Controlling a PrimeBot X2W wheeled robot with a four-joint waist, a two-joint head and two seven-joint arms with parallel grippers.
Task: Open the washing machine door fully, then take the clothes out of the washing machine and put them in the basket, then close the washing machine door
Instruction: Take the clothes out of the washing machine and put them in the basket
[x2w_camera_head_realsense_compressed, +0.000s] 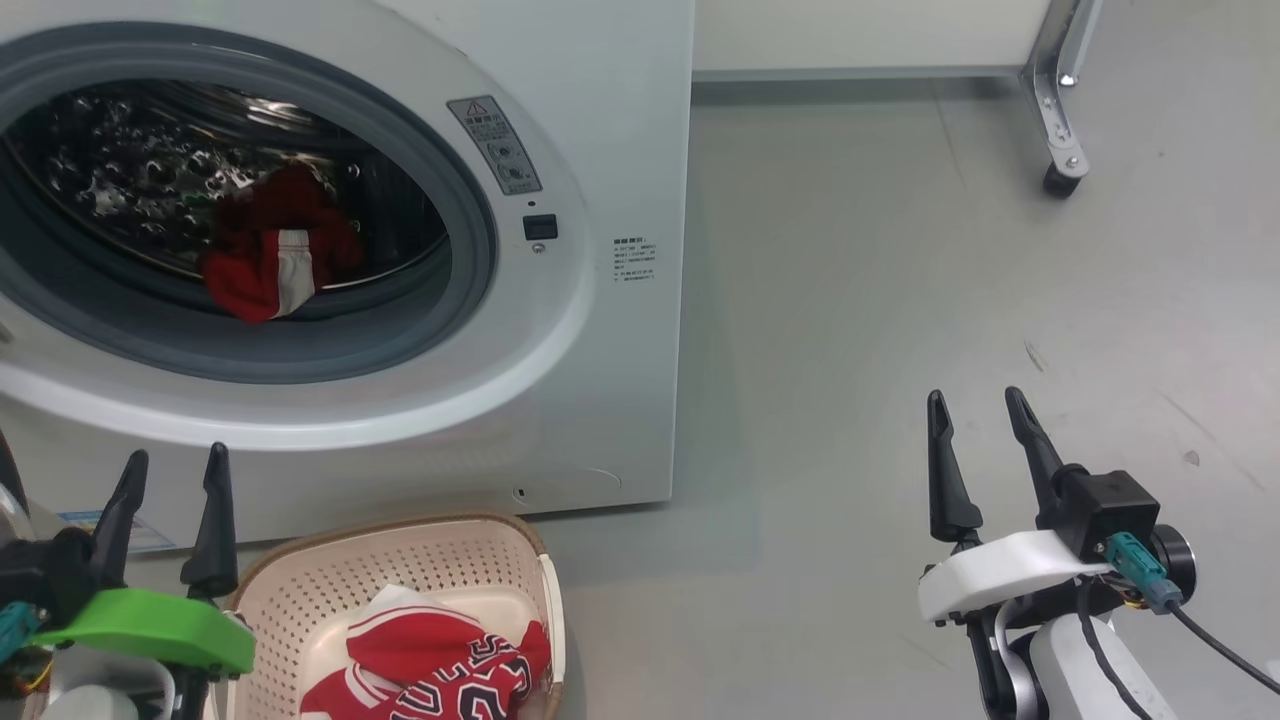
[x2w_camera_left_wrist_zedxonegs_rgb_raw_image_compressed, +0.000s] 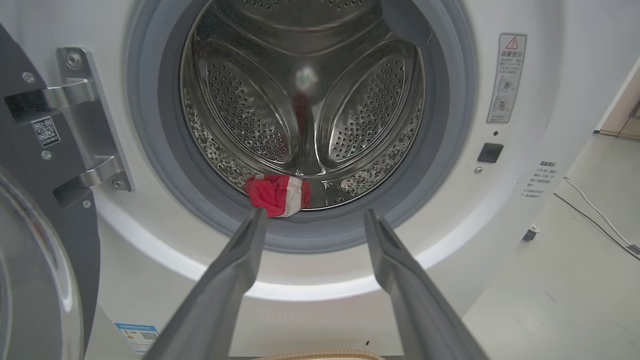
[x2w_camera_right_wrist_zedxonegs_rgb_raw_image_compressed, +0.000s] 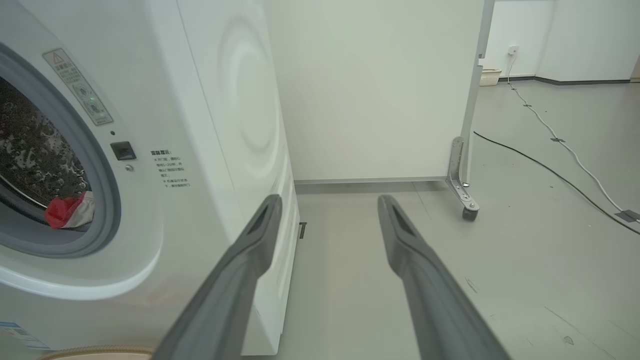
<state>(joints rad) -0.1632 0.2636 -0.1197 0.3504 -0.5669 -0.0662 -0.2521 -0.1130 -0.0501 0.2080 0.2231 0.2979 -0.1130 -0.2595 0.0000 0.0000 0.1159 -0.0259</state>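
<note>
The white washing machine (x2w_camera_head_realsense_compressed: 600, 150) stands open, its grey-rimmed drum hole facing me. A red and white piece of the clothes (x2w_camera_head_realsense_compressed: 270, 260) (x2w_camera_left_wrist_zedxonegs_rgb_raw_image_compressed: 277, 195) (x2w_camera_right_wrist_zedxonegs_rgb_raw_image_compressed: 67, 212) lies at the drum's front bottom. Another red jersey with lettering (x2w_camera_head_realsense_compressed: 430, 665) lies in the cream basket (x2w_camera_head_realsense_compressed: 400, 545) on the floor before the machine. The washing machine door (x2w_camera_left_wrist_zedxonegs_rgb_raw_image_compressed: 35, 260) hangs swung open at the left of the left wrist view, on its metal hinge (x2w_camera_left_wrist_zedxonegs_rgb_raw_image_compressed: 85, 120). My left gripper (x2w_camera_head_realsense_compressed: 165, 465) (x2w_camera_left_wrist_zedxonegs_rgb_raw_image_compressed: 312, 217) is open and empty, short of the drum. My right gripper (x2w_camera_head_realsense_compressed: 975, 405) (x2w_camera_right_wrist_zedxonegs_rgb_raw_image_compressed: 330, 202) is open, empty, over the floor to the right.
A white panel on a castor leg (x2w_camera_head_realsense_compressed: 1060, 160) (x2w_camera_right_wrist_zedxonegs_rgb_raw_image_compressed: 465, 200) stands behind right of the machine. Cables (x2w_camera_right_wrist_zedxonegs_rgb_raw_image_compressed: 550, 145) run across the grey floor at the far right. The basket's rim (x2w_camera_left_wrist_zedxonegs_rgb_raw_image_compressed: 320, 355) shows under the left gripper.
</note>
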